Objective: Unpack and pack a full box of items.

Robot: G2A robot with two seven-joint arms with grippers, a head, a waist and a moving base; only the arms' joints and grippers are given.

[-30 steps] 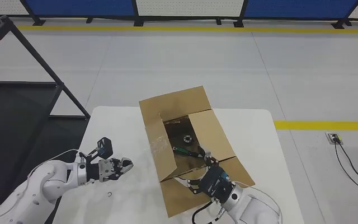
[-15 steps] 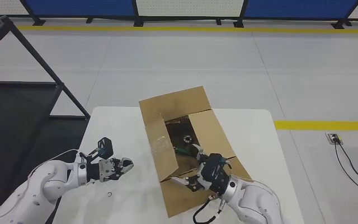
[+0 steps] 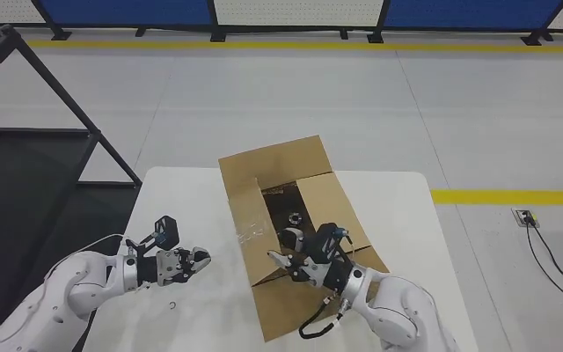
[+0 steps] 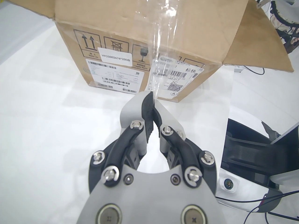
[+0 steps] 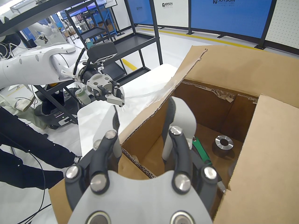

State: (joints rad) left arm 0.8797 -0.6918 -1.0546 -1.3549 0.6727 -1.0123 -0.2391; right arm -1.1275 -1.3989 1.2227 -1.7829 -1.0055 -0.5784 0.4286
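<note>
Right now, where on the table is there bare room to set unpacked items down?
Bare table between the box and the right edge, and at the far left corner. Crowded: tape stretched from left fingers to box.

The box [image 3: 273, 163] stands mid-table [image 3: 176, 202], metal ring [image 5: 223, 142] and tool [image 5: 201, 151] inside, a tape strip [image 4: 161, 24] running from its left flap to the left gripper [image 4: 151, 100], the right gripper [image 3: 283, 253] astride that flap.

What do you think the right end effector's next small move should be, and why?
Probably close the right end effector on the cardboard flap: it is open with a finger on each side of the flap's edge, while the left end effector pinches the clear tape stretched from that flap, so gripping would steady it.
</note>
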